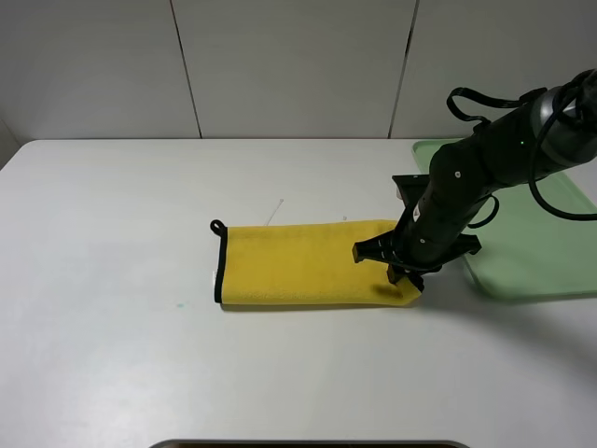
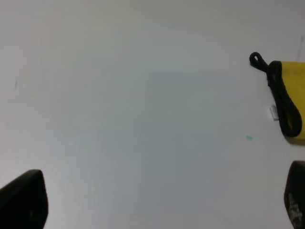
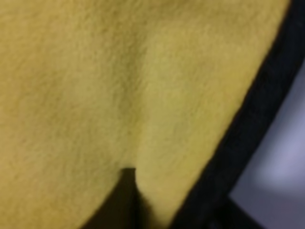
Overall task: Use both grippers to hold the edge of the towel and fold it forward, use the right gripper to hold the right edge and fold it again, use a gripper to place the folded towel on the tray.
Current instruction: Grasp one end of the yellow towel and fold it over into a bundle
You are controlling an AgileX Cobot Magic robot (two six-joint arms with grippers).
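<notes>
A: Where is the towel (image 1: 298, 264)?

B: It lies flat on the table (image 1: 112, 280) as a long yellow strip, already doubled once. Its loop (image 2: 256, 59) is at the left end, and its right end is near the tray (image 1: 550, 271) but not on it.

A: So which step is this?

B: The second fold, I'd say. The right gripper (image 1: 403, 271) is down on the strip's right end. Its wrist view is all yellow cloth, puckered into a crease beside the black trim (image 3: 248, 129). That reads as narrow jaws pinching the towel's edge, though the fingers themselves are hidden.

A: And the other one?

B: The left gripper (image 2: 158, 202) stands wide with nothing in it, over bare table just off the loop end.

A: What does the next move need?

B: Probably a lift of the right end, then a sweep across toward the loop end. It should go high enough that the cloth arcs over rather than dragging the whole strip, with the edges lined up before letting go.
</notes>
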